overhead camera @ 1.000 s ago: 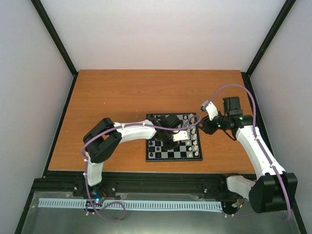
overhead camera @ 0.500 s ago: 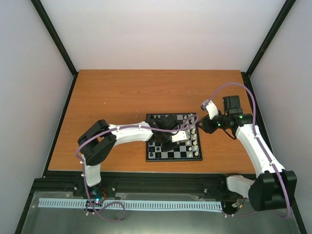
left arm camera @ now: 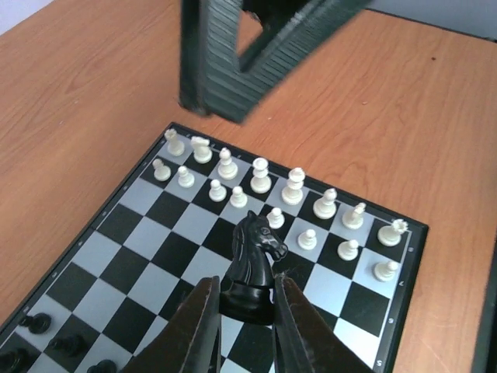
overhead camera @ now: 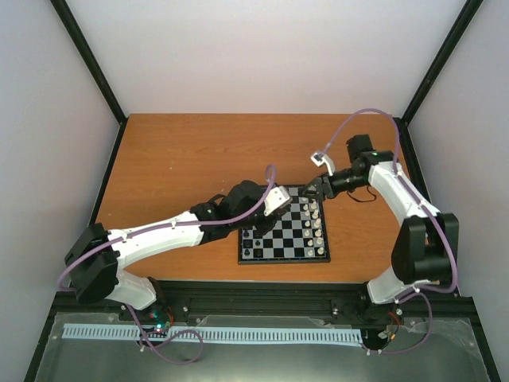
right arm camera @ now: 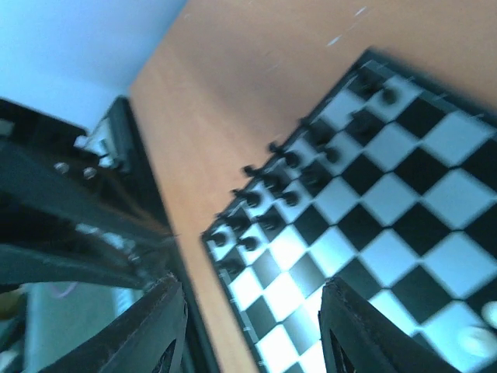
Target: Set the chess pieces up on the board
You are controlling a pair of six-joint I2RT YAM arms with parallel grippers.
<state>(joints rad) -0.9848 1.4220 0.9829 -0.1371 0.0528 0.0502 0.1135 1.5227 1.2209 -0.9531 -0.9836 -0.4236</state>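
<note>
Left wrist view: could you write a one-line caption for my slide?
Left gripper holds a black knight over the board, with two rows of white pieces at its far edge.

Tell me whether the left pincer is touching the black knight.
Touching. In the left wrist view the left pincer has its fingers pressed against both sides of the black knight at its base, with no gap showing.

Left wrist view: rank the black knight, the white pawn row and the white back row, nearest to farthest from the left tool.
1. Black knight: clamped between the fingers of the left tool.
2. White pawn row: ahead, the nearer of the two white rows.
3. White back row: behind the pawns, along the far edge of the board.
</note>
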